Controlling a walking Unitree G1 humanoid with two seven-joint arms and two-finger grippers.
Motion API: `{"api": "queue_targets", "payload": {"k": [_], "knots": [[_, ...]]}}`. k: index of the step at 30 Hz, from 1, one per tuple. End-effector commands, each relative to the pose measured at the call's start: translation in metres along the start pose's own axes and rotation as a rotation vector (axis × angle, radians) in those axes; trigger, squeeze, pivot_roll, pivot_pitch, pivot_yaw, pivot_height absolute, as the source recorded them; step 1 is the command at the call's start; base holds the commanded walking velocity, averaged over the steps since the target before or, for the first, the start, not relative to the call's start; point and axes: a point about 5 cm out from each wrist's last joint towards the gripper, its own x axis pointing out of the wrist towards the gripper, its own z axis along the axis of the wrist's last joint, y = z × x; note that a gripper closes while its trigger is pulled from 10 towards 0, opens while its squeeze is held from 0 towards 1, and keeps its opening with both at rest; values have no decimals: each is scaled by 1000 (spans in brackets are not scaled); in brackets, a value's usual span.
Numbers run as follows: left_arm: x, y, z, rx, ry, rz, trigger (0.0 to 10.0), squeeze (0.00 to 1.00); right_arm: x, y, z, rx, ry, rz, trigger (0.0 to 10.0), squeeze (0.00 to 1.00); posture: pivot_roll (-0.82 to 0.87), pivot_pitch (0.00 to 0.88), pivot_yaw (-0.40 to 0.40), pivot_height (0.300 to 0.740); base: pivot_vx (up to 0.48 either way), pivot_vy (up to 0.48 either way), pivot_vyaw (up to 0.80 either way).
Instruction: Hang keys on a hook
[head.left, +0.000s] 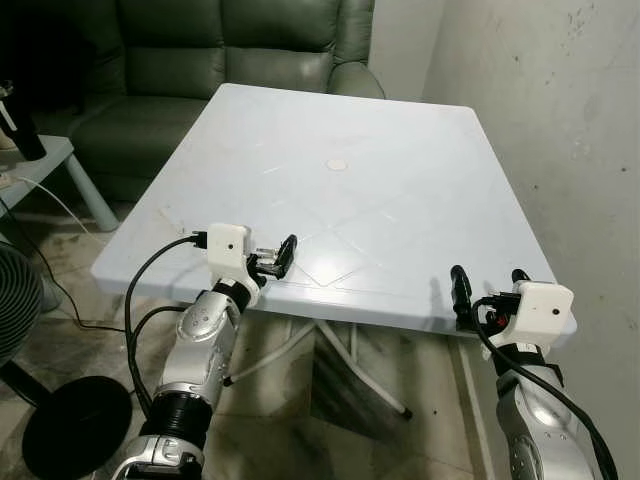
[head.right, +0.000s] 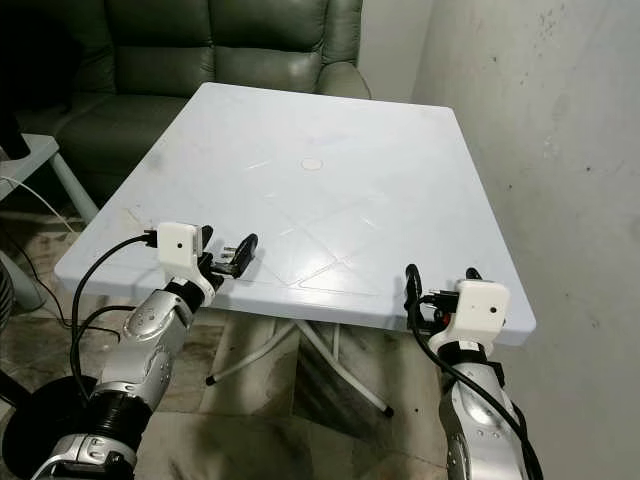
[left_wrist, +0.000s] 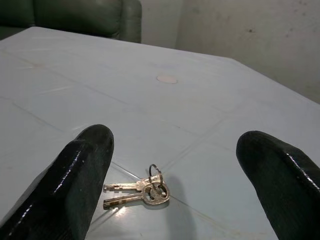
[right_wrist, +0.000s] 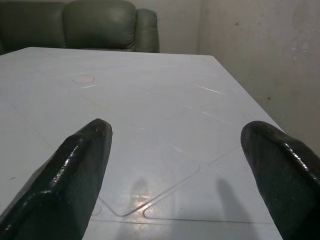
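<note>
Keys (left_wrist: 142, 189) lying flat on white table (head.left: 400, 190), near its front edge, between spread fingers of left gripper (head.left: 272, 258), likely lined up for a pick. Right gripper (head.left: 488, 288) parked at table's front right corner, fingers wide apart, holding nothing. Green sofa (head.left: 240, 50) behind. Small and clear from left wrist; barely discernible from head. No hook spotted.
</note>
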Motion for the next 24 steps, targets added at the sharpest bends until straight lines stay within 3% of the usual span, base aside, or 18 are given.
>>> {"api": "queue_targets", "payload": {"k": [1,24], "knots": [[1,1,3,5,-1,10,10000,0,0,-2,5,2,-16,-6,10000,0,-10,71,-4,740,0,337,0],[2,1,3,7,1,9,10000,0,1,1,5,9,-17,5,10000,0,-7,58,-5,740,0,371,0]]}}
